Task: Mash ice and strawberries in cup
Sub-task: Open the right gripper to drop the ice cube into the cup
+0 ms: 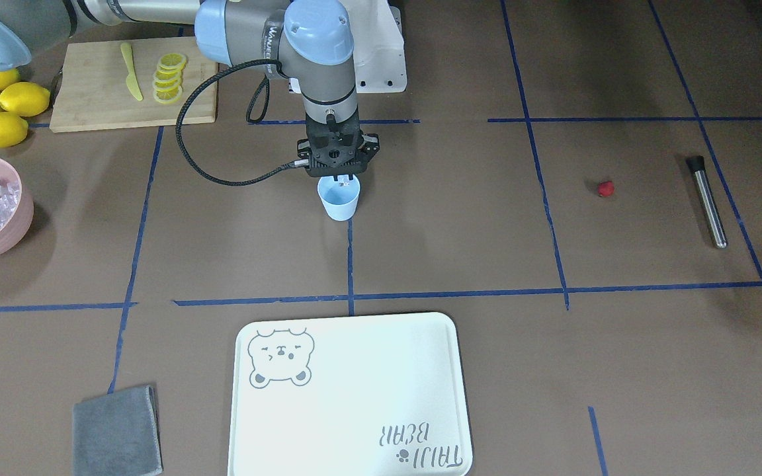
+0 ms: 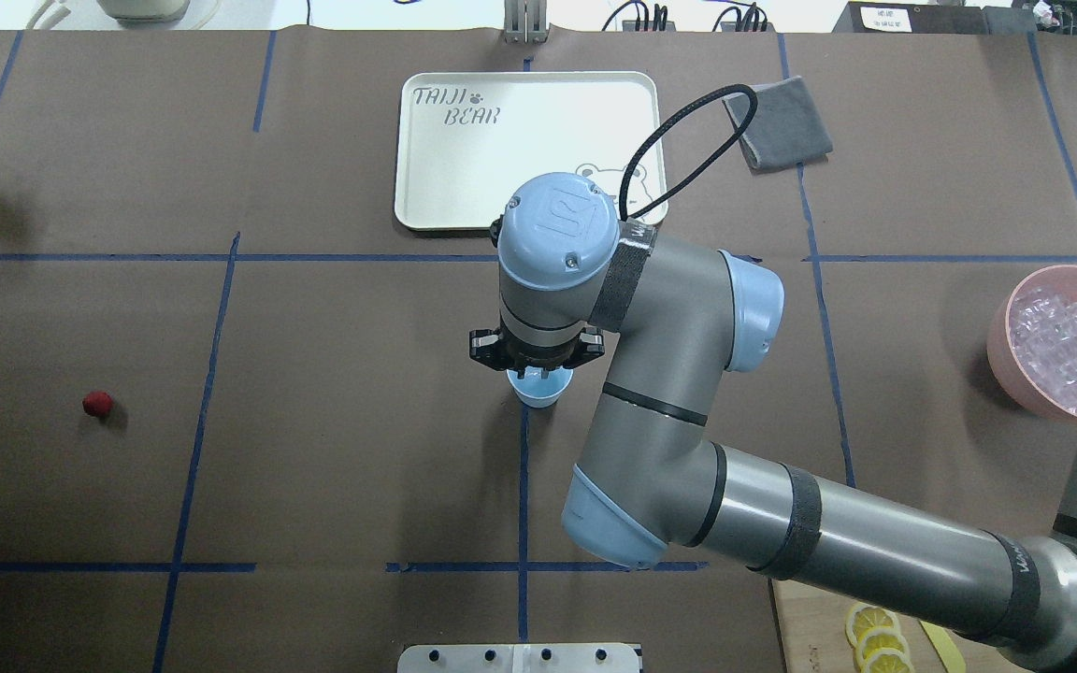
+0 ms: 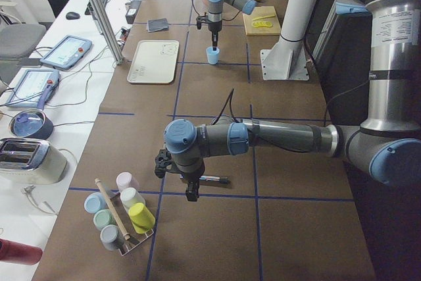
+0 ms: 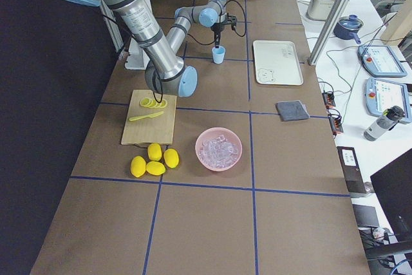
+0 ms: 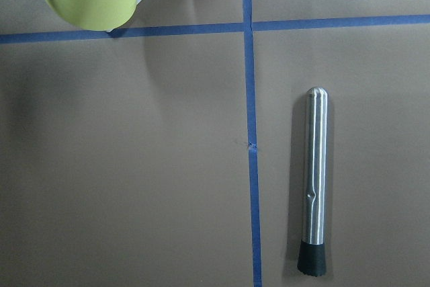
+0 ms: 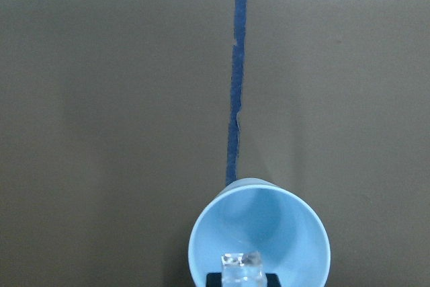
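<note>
Brown papered desk [image 1: 421, 264]: my right gripper [image 1: 340, 178] pinches a small clear ice cube [image 6: 242, 267] over the pale-blue plastic cup [image 1: 339, 205] at centre. The cube is slick and hard, best held by flat faces. My left gripper [image 3: 191, 194] is empty; I cannot tell whether it is open or closed.

4 exterior cameras ring the table [image 1: 454, 231], all sharing the cup [image 1: 339, 201].

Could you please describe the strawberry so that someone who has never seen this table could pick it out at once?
Start at the light-blue cup in the middle of the brown table, then look toward the robot's left end, where a steel muddler lies. The strawberry sits alone on bare paper between them, nearer the muddler: the only small red thing there.
</note>
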`<state>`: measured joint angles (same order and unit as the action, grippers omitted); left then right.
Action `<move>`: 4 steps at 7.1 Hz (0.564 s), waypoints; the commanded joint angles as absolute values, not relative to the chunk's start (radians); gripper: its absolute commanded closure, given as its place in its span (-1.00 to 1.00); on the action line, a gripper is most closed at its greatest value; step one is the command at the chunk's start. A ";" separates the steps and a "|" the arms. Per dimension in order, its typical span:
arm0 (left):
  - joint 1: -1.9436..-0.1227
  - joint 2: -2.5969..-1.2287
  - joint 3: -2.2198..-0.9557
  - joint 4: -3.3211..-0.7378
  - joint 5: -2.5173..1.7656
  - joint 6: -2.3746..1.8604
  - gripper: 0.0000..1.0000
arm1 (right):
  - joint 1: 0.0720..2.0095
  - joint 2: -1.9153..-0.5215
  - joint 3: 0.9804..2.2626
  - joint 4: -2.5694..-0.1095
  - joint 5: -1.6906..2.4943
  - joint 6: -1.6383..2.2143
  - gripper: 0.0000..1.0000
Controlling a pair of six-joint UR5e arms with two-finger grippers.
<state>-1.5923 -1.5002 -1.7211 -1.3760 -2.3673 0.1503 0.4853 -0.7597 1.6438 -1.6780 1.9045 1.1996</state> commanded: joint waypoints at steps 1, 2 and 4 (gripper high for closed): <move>-1.592 -1.500 -1.723 -1.376 -2.368 0.150 -1.00 | 0.486 -0.761 1.644 -1.680 1.905 1.200 0.18; -1.592 -1.500 -1.721 -1.376 -2.367 0.150 -1.00 | 0.489 -0.761 1.647 -1.680 1.907 1.200 0.06; -1.592 -1.500 -1.723 -1.376 -2.368 0.150 -1.00 | 0.500 -0.759 1.652 -1.680 1.911 1.200 -0.98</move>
